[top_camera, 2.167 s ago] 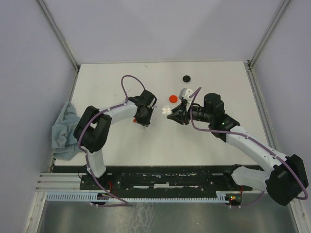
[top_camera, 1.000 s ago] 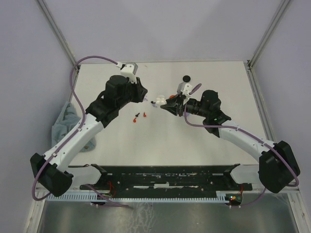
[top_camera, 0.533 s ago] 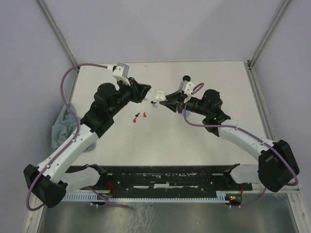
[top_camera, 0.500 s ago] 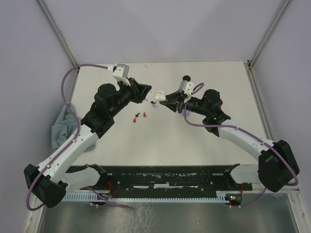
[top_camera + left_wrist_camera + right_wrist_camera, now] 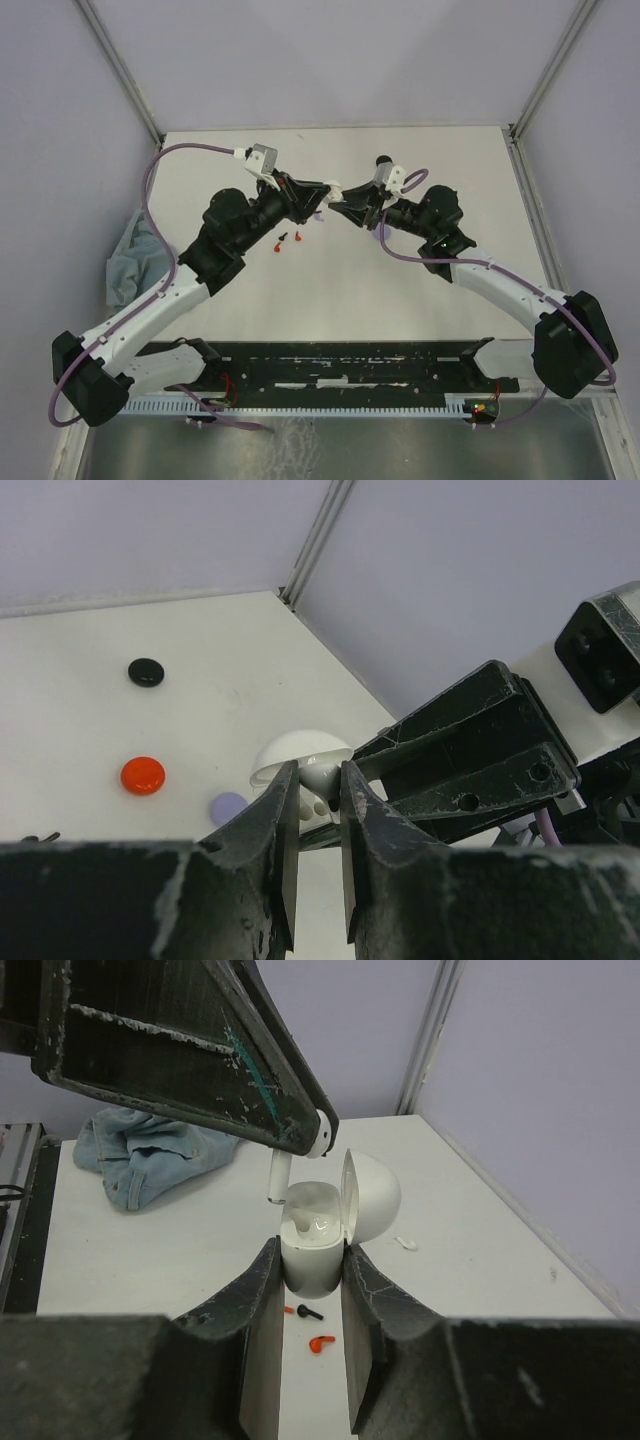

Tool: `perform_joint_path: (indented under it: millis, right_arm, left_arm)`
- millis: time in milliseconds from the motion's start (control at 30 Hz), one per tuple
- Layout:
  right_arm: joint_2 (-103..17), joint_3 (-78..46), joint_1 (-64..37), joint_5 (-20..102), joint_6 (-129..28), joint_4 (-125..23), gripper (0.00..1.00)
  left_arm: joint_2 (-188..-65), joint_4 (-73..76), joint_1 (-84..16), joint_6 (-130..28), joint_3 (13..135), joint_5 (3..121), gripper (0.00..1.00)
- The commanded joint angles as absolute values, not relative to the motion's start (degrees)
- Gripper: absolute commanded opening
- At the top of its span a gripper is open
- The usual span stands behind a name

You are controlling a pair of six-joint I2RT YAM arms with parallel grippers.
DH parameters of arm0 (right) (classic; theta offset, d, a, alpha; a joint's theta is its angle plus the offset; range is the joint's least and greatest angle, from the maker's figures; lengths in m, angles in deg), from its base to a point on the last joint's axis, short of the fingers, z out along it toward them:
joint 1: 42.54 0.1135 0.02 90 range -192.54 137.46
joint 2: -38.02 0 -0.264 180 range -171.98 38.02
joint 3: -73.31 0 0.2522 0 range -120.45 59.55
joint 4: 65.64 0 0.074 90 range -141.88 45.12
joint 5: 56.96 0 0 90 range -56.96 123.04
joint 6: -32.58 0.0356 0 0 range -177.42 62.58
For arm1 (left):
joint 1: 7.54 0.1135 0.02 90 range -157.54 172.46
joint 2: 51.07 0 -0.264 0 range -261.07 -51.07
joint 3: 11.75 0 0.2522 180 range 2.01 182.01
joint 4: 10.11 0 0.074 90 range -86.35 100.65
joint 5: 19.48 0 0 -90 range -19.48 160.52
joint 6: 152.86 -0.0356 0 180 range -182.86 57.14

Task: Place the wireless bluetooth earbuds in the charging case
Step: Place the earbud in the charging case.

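My right gripper [image 5: 310, 1250] is shut on the white charging case [image 5: 312, 1250] and holds it upright above the table, its lid [image 5: 372, 1195] open. My left gripper [image 5: 318, 772] is shut on a white earbud [image 5: 322, 776]. In the right wrist view this earbud [image 5: 277, 1176] hangs stem down just above the case's left rim. In the top view the two grippers meet tip to tip, left [image 5: 318, 190] and right [image 5: 342, 207]. A second white earbud [image 5: 405, 1243] lies on the table. A black earbud [image 5: 310, 1312] and a red earbud [image 5: 321, 1343] lie below the case.
A black round case [image 5: 382, 160], a red case [image 5: 143, 775] and a lavender case [image 5: 228, 808] lie on the white table. Red and black earbuds [image 5: 290, 238] lie near the middle. A blue cloth [image 5: 130, 265] is bunched at the left edge. Walls close in the table.
My left arm has lifted from the table and swung right towards the right gripper. Both grippers rose and moved back. The white earbud now sits over the open case.
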State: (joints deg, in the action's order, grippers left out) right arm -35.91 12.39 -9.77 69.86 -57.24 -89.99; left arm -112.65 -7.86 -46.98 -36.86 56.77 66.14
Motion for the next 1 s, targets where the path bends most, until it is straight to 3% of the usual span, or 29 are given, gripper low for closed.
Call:
perform_joint_path:
  millis: [0, 767, 967]
  right_arm:
    - [-34.2, 11.2, -9.2, 69.3, -55.9, -94.2, 0.11]
    - [-34.7, 11.2, -9.1, 68.9, -56.3, -94.2, 0.11]
    - [-34.8, 11.1, -9.1, 68.9, -56.2, -94.6, 0.11]
  left_arm:
    - [-112.1, -12.8, -47.8, -37.4, 56.1, 69.0, 0.19]
    - [-111.2, -9.7, -49.6, -43.7, 55.6, 74.0, 0.18]
    - [-111.9, -9.3, -50.9, -43.7, 55.7, 73.7, 0.24]
